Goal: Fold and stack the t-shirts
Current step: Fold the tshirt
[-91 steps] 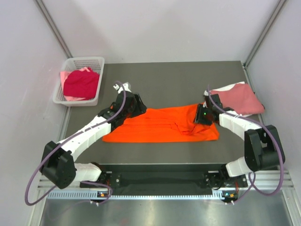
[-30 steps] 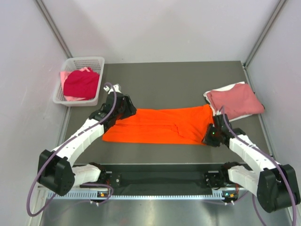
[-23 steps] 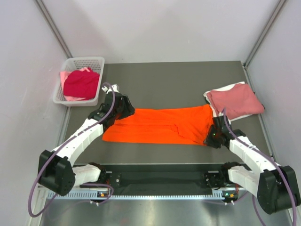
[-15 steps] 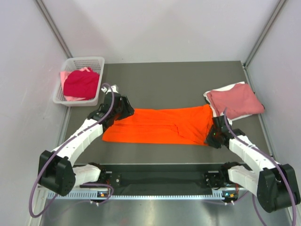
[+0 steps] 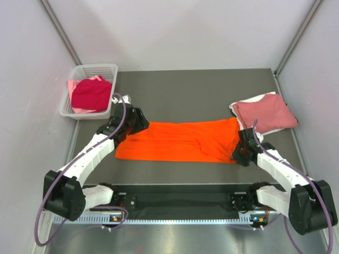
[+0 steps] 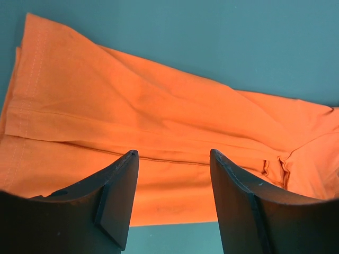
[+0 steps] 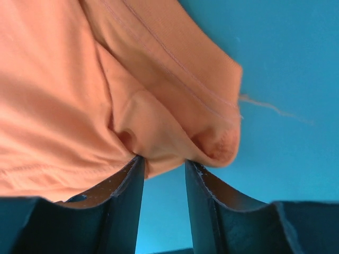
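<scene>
A bright orange t-shirt point(image 5: 180, 140) lies flat across the middle of the table, folded into a long band. My left gripper point(image 5: 136, 123) hovers over its left end; in the left wrist view the gripper point(image 6: 173, 154) is open above the orange cloth point(image 6: 159, 121), with nothing between the fingers. My right gripper point(image 5: 237, 152) sits at the shirt's near right corner. In the right wrist view the gripper point(image 7: 163, 161) has its jaws apart, and a bunched fold of the orange cloth point(image 7: 63, 79) rests at the fingertips point(image 7: 139, 161). A dusty rose t-shirt point(image 5: 265, 112) lies folded on a white one point(image 5: 249, 100) at the back right.
A white lattice basket point(image 5: 79, 71) stands at the back left, off the table's edge. It holds a crimson t-shirt point(image 5: 91, 94) over a pale pink one point(image 5: 79, 110). Grey walls close in on both sides and at the back.
The right gripper's jaws have closed slightly at the shirt's near right corner. The left gripper has edged slightly left. The orange shirt lies as before.
</scene>
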You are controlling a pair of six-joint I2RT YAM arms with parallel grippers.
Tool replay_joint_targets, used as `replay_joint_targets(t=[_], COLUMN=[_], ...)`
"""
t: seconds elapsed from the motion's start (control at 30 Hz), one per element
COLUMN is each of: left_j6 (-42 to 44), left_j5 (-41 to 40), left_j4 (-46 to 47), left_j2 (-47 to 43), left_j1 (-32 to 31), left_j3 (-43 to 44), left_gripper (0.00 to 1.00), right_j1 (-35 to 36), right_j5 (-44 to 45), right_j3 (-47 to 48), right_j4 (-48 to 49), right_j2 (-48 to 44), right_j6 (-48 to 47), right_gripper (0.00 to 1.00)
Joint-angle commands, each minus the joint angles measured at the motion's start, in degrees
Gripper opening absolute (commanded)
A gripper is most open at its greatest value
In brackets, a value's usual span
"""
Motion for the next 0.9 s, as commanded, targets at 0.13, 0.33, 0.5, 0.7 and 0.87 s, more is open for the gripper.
replay_joint_targets(t=[0.13,0.33,0.5,0.7,0.87], left_j6=[1.95,3.09,3.79,3.88,3.53], left_j5=[2.65,0.90,-0.08,2.29,2.91], left_j4=[-0.14,-1.10,-1.90,-1.19,-2.07], left_j2=[-2.04,-3.27,-3.18,-2.40,-1.60], left_j1=[4.51,6.89,6.98,6.89,6.89], left_j3=[-0.71,-1.86,-2.47,-4.06,-4.15], left_gripper=[0.61,0.61,0.60,0.59,0.58], right_j1=[0.44,0.44,0.44,0.35,-1.49], right_j5=[2.36,2.27,0.17,-2.73,-11.05], right_j3=[5.51,17.19,33.96,71.46,104.51], right_j4=[6.29,8.49,8.41,-1.25,-7.34], right_j2=[9.80,24.04,39.33,63.49,81.53], right_j6=[-0.12,-3.82,-5.31,-7.42,-10.05], right_gripper=[0.38,0.36,0.35,0.36,0.40])
